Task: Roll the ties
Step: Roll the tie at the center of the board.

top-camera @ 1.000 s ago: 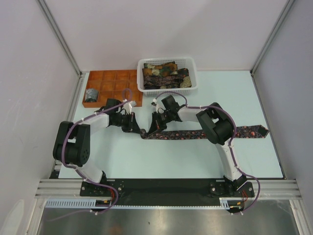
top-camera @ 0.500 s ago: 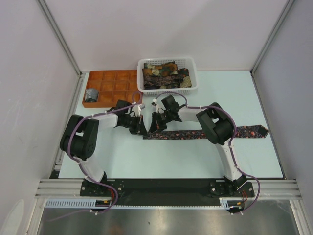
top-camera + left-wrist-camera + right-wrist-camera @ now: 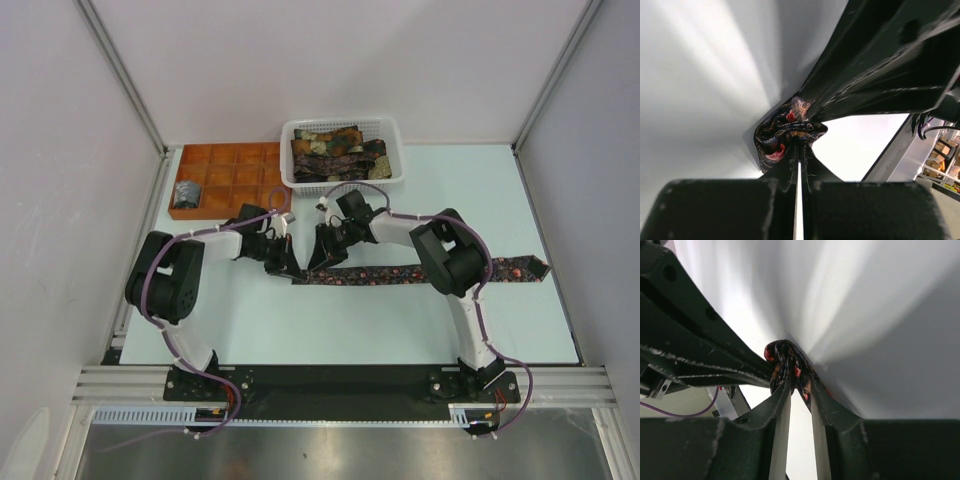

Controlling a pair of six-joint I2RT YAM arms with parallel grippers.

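A dark tie with pink-red marks point(image 3: 400, 274) lies flat across the table, its pointed end at the far right. Its left end is bunched into a small roll point(image 3: 300, 274). My left gripper point(image 3: 290, 268) is shut on that roll; the roll shows at its fingertips in the left wrist view point(image 3: 785, 132). My right gripper point(image 3: 313, 262) pinches the same roll from the other side; in the right wrist view the fabric point(image 3: 787, 365) sits between its fingers. More ties, green-gold-brown, lie in the white basket point(image 3: 390, 128).
An orange compartment tray point(image 3: 232, 172) stands at the back left, with a rolled dark item point(image 3: 186, 192) in one cell. The white mesh basket stands just behind both grippers. Grey walls enclose the table on three sides.
My left gripper has moved right to the tie's bunched end and closed on it. The right gripper has stayed on the roll, shifting only slightly.
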